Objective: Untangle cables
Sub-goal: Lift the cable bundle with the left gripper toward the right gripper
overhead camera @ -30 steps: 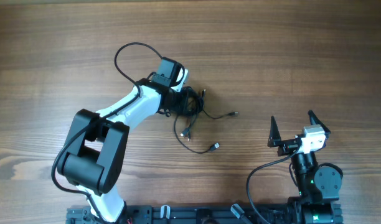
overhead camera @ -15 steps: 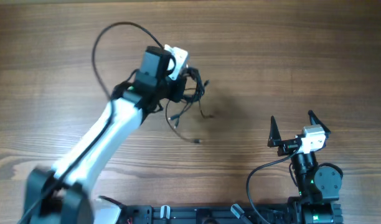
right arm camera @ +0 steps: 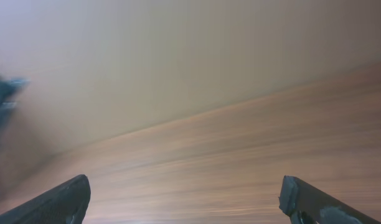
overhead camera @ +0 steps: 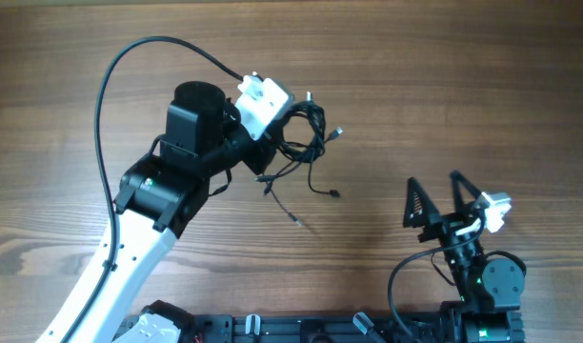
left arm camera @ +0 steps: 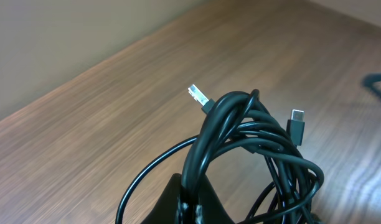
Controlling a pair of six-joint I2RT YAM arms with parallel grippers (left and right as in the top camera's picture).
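Note:
The cables (overhead camera: 306, 138) are a bunch of thin black cords with small metal plug ends, hanging in the air from my left gripper (overhead camera: 270, 152) above the middle of the wooden table. Loose ends trail down and to the right of the bunch. In the left wrist view the bunch (left arm camera: 259, 140) loops up from my shut left fingers (left arm camera: 193, 208), with two plug ends sticking out at the top. My right gripper (overhead camera: 436, 202) is open and empty near the front right; its view shows only its two fingertips (right arm camera: 184, 199) over blurred table.
The thick black cable (overhead camera: 110, 86) wired to my left arm arcs over the left of the table. The right arm base (overhead camera: 482, 281) stands at the front right edge. A black rail (overhead camera: 301, 329) runs along the front edge.
My left arm has lifted the bunch of cables off the table and swung it up and back. The right gripper has turned slightly to the left.

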